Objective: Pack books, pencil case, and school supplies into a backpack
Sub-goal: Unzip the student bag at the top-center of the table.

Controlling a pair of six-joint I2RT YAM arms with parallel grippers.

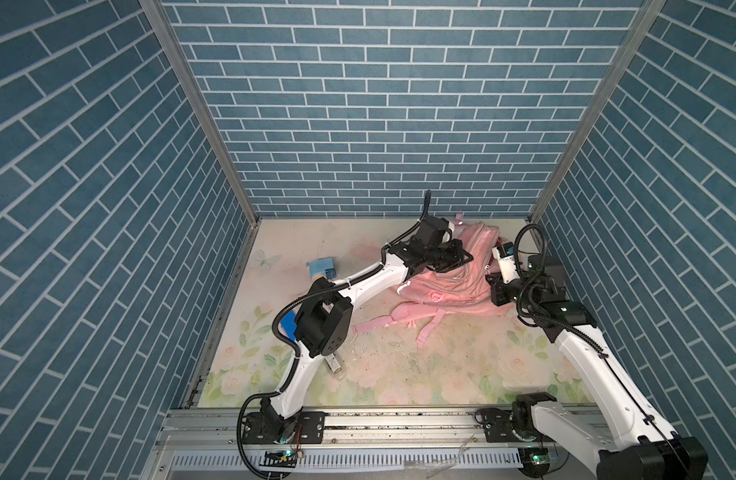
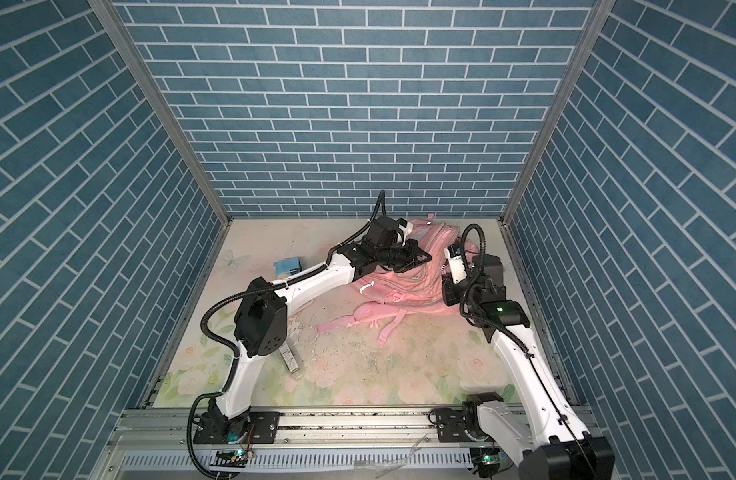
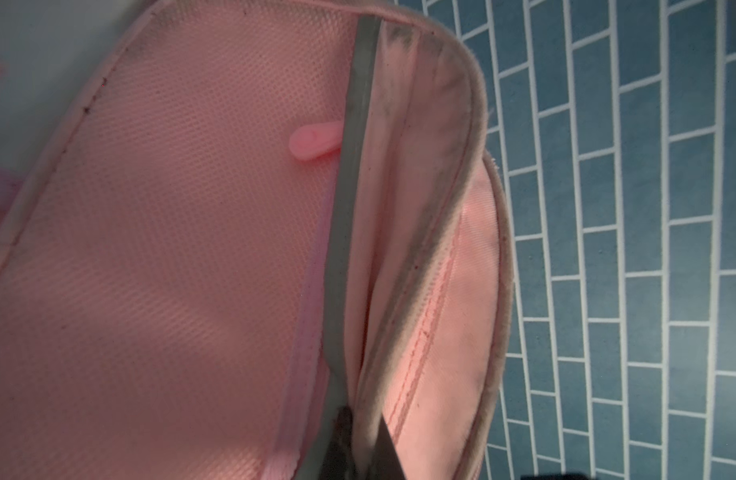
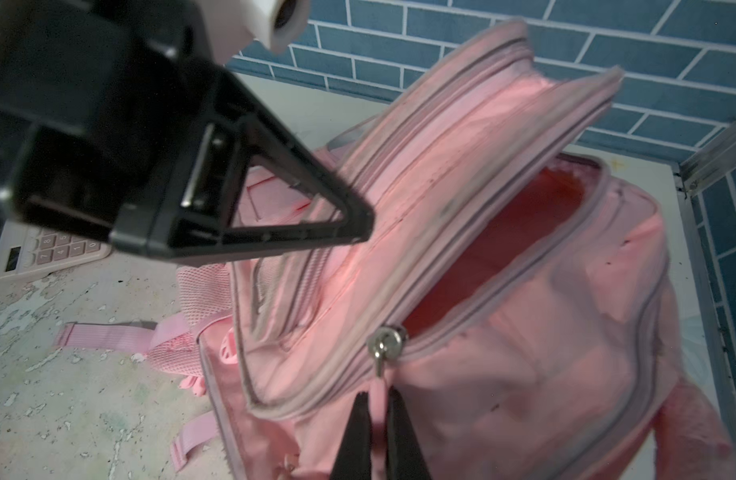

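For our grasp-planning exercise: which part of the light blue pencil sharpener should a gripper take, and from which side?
Take the pencil sharpener by its boxy body, probably from straight above, jaws closing across its two flat sides. It lies alone on the table, away from the backpack, so its top is unobstructed.

Three-sided booth. Blue brick-pattern back wall (image 1: 379, 104), white mortar lines; matching left wall (image 1: 88, 208) and right wall (image 1: 669, 208). Bare aluminium corner posts (image 1: 200, 112) at both rear corners. Tabletop: pale floral-print mat (image 1: 441, 374), pink roses, green leaves, faint butterfly print (image 1: 261, 258) near left wall. Worn flaking patch (image 1: 391, 349) mid-mat. Grey aluminium rail (image 1: 399, 419) along near edge; white slotted cable duct (image 1: 379, 459) beneath. Light soft, even.
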